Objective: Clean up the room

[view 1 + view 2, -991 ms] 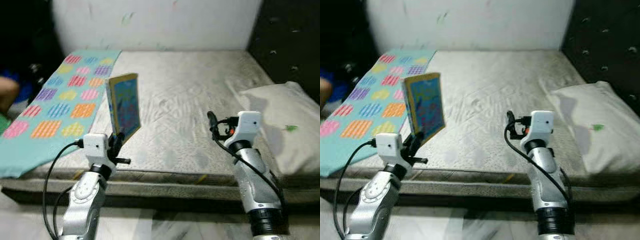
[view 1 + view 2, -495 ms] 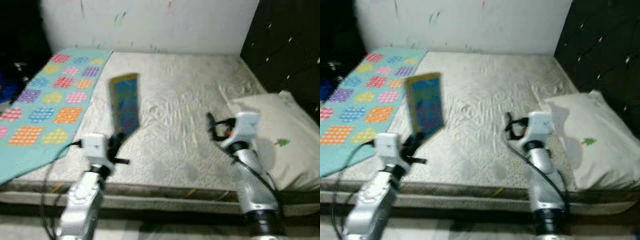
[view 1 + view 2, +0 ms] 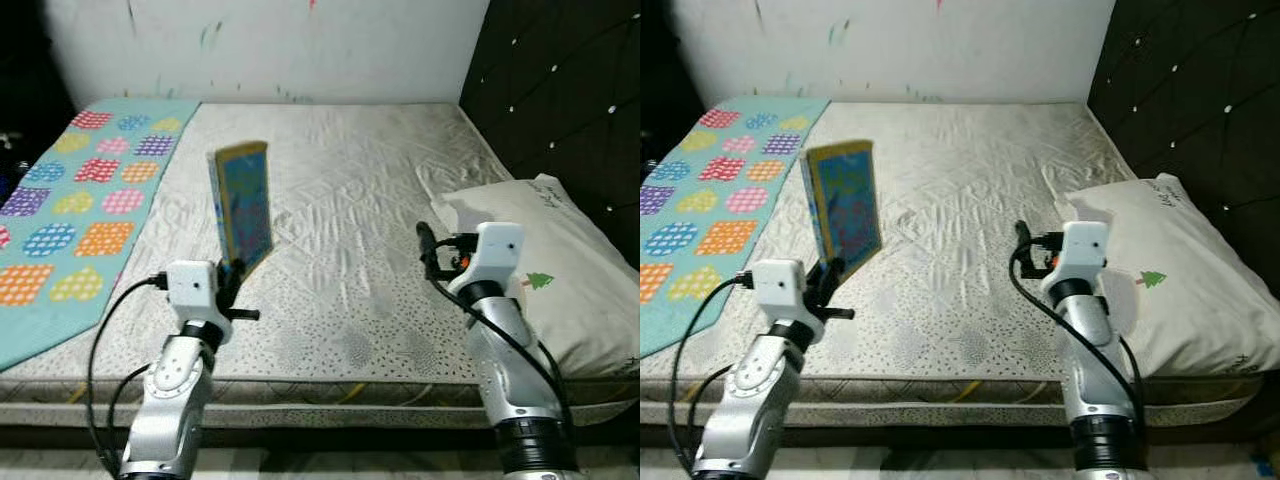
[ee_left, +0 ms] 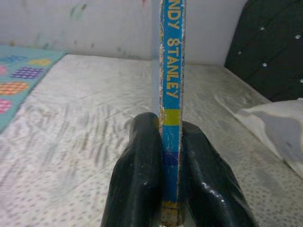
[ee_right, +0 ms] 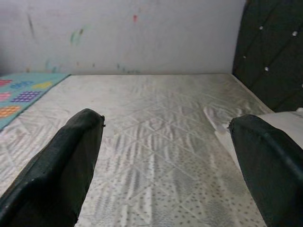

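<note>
left pincer (image 3: 232, 283) clamped on book (image 3: 243, 210), upright above bed (image 3: 350, 220) front edge | right pincer (image 5: 161, 156) fingers apart, idle | advice: keep book vertical, grip firm while carrying

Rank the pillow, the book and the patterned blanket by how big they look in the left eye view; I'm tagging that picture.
1. patterned blanket
2. pillow, cut by the picture's edge
3. book, seen at an angle in the left gripper
</note>
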Available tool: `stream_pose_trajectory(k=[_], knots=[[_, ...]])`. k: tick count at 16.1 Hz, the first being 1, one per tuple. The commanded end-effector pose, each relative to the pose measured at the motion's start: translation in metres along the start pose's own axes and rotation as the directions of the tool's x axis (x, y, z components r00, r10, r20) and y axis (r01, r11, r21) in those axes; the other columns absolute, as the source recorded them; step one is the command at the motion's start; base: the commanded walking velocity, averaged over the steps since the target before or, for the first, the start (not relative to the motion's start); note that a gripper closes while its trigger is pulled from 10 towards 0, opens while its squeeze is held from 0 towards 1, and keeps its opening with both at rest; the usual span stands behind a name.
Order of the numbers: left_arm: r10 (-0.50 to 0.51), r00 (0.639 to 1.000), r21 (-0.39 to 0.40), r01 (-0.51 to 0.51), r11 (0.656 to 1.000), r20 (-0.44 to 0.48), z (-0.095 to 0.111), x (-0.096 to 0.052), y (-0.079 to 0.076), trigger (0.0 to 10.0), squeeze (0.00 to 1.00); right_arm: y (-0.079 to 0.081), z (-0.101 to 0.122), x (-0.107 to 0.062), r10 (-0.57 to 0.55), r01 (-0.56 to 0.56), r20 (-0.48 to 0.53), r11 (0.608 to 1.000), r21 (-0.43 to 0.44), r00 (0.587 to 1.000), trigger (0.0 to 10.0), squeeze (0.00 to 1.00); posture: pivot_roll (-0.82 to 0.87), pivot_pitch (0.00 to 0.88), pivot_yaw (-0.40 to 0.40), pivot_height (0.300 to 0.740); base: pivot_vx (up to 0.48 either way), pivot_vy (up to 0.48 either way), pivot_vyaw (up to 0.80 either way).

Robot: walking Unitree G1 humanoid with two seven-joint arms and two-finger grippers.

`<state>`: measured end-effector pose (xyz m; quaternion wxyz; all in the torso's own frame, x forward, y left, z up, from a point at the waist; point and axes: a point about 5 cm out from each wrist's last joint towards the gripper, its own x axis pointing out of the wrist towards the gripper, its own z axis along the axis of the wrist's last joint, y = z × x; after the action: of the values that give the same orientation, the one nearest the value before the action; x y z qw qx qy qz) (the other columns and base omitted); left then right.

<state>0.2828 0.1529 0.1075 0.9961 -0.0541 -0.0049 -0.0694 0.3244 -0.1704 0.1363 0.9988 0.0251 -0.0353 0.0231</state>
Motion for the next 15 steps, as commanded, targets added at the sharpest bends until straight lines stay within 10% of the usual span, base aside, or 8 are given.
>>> stream_pose_trajectory(k=[1,15], knots=[[0.008,0.999,0.018,-0.008,1.000,0.032,0.0060,0.0007,0.0030,10.0,0.00,0.0028,0.0023,0.0012,0.014,-0.014,0.009,1.000,-0.002,1.000,10.0,0.00,-0.05,0.022,0.011,0.740,0.000,0.000,0.00],[0.004,1.000,0.010,-0.004,1.000,0.027,0.0051,0.0021,0.0018,10.0,0.00,0.0023,0.0030,0.0031,0.012,-0.011,0.010,1.000,-0.007,1.000,10.0,0.00,-0.05,0.022,0.008,0.740,0.000,-0.278,0.00]])
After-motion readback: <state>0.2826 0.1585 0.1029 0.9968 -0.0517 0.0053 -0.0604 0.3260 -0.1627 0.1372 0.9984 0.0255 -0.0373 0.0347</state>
